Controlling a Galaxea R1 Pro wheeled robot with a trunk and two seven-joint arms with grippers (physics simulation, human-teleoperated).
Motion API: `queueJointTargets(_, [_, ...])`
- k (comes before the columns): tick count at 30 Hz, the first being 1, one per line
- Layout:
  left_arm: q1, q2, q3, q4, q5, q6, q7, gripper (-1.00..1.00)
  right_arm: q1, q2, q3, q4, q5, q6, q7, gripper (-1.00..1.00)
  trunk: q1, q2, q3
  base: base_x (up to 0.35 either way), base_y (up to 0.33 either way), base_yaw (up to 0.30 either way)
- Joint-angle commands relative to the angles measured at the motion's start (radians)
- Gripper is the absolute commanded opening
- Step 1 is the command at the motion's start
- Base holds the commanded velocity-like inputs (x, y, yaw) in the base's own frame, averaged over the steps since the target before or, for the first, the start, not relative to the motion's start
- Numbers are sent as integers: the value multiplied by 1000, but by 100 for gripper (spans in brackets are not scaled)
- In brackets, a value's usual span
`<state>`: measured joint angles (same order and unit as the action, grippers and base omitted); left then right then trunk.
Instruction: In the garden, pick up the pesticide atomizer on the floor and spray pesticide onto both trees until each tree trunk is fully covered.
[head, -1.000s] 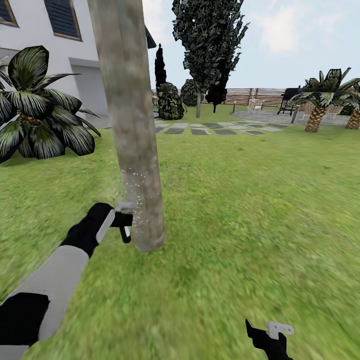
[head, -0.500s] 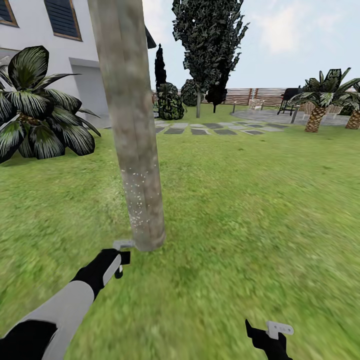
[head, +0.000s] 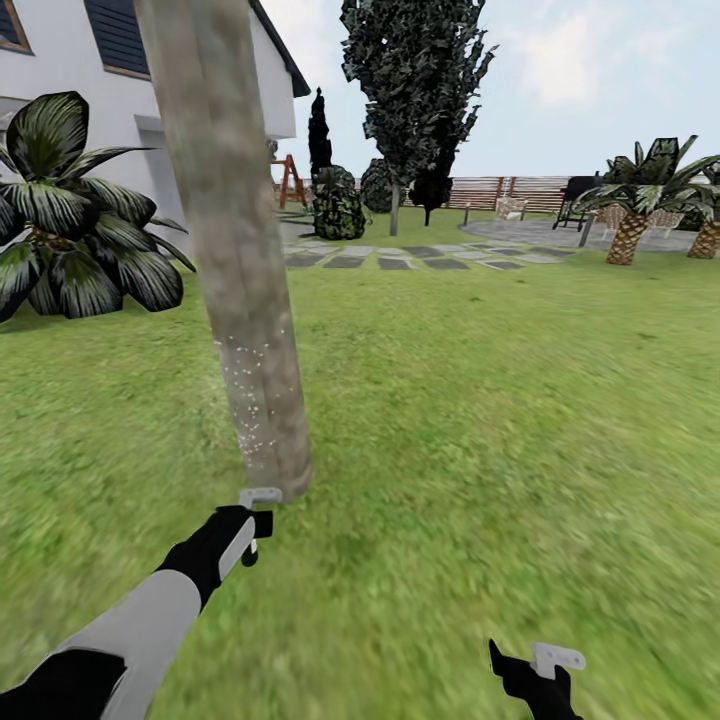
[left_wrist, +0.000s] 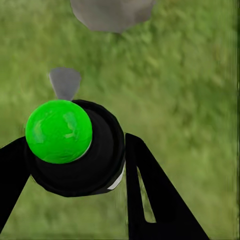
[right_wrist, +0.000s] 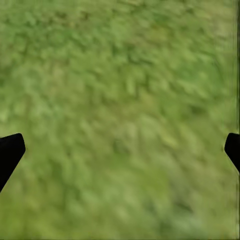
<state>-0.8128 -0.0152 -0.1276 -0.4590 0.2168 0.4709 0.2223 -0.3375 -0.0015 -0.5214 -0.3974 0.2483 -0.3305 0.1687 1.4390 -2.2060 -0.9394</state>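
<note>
Grass floor (head: 480, 420) around pale tree trunk (head: 235, 290), white pesticide (head: 250, 385) low. My left end effector (left_wrist: 75, 150) clamps pesticide atomizer (left_wrist: 80, 150); right end effector (right_wrist: 120, 145) spread, empty. Risk: nozzle low, upper trunk missed.

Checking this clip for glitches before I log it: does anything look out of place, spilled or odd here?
Nothing looks broken. The white pesticide specks sit on just a low band of the near tree trunk; the trunk above looks bare. The left gripper holds the pesticide atomizer low by the trunk's base. The right gripper hangs open over grass.
</note>
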Motion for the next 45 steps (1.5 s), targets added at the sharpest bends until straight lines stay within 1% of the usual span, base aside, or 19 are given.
queueJointTargets(1, [3, 0, 0, 0, 0, 0, 0, -100, 0, 0, 0, 0, 0, 0, 0, 100, 0, 0, 0, 0, -276, 0])
queueJointTargets(5, [12, 3, 1, -2, 0, 0, 0, -100, 0, 0, 0, 0, -1, 0, 0, 100, 0, 0, 0, 21, -275, 0])
queueJointTargets(10, [13, 3, 1, -1, -1, 0, 1, -100, 0, 0, 0, -1, -1, -1, 0, 100, 0, 0, 0, 183, -231, 12])
queueJointTargets(18, [14, 10, 2, -1, -2, 0, 4, -100, 0, 0, 0, -1, -1, -1, 0, 100, 0, 0, 0, 229, -203, 237])
queueJointTargets(23, [14, 9, 2, -1, -2, 1, 6, -100, 0, 0, 0, -3, -1, -1, 0, 100, 0, 0, 0, 198, -207, 52])
queueJointTargets(35, [14, 12, 3, 0, -5, 2, 6, -100, 0, 0, 1, 0, 0, -1, 0, 100, 0, 0, 0, 7, -269, 238])
queueJointTargets(45, [14, 12, 3, 0, -4, 2, 6, -100, 0, 0, 0, -3, -1, -1, 0, 100, 0, 0, 0, 214, -197, 24])
